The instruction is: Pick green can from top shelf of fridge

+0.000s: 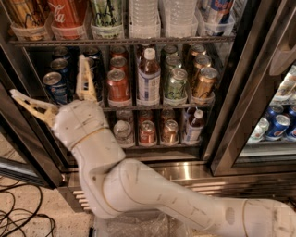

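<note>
Green can (107,14): stands on the top shelf (185,40) of the fridge (233,92), in a clear tray. A red Coke can (68,14) is just to its left and a water bottle (144,16) just to its right. The can's top is out of view.
Gripper (47,75): sits low and to the left, in front of the blue cans (55,88) on the rack below. It is well apart from the green can.
Step in hand: moving left, away from the can.
To reach the can: rise above the shelf edge and shift right until centred on the can. Then turn the jaws so they go in on either side of it without knocking its neighbours.
Jaws: spread wide, holding nothing. One finger (85,78) overlaps the blue cans; contact cannot be told.
</note>
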`<state>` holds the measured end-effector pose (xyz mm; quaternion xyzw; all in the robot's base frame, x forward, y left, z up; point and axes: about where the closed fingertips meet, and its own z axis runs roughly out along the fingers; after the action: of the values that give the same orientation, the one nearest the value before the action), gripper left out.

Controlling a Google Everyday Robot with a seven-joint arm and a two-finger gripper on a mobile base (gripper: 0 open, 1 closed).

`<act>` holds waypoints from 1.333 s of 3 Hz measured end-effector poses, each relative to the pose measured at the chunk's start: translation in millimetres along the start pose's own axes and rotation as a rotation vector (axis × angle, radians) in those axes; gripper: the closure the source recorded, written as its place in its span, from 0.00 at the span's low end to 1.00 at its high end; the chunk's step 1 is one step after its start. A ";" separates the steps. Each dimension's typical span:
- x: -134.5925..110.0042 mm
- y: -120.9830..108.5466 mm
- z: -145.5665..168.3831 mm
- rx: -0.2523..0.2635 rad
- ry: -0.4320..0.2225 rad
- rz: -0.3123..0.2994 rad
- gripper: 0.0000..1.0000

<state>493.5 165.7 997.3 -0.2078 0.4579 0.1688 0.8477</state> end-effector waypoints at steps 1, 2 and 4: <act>-30.1 43.4 5.1 -0.032 -0.100 -0.044 0.18; -35.3 25.3 8.4 0.119 -0.087 -0.203 0.15; -31.0 -14.4 8.6 0.288 -0.017 -0.339 0.00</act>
<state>490.2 154.8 1030.7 -0.1573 0.4288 -0.0414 0.8886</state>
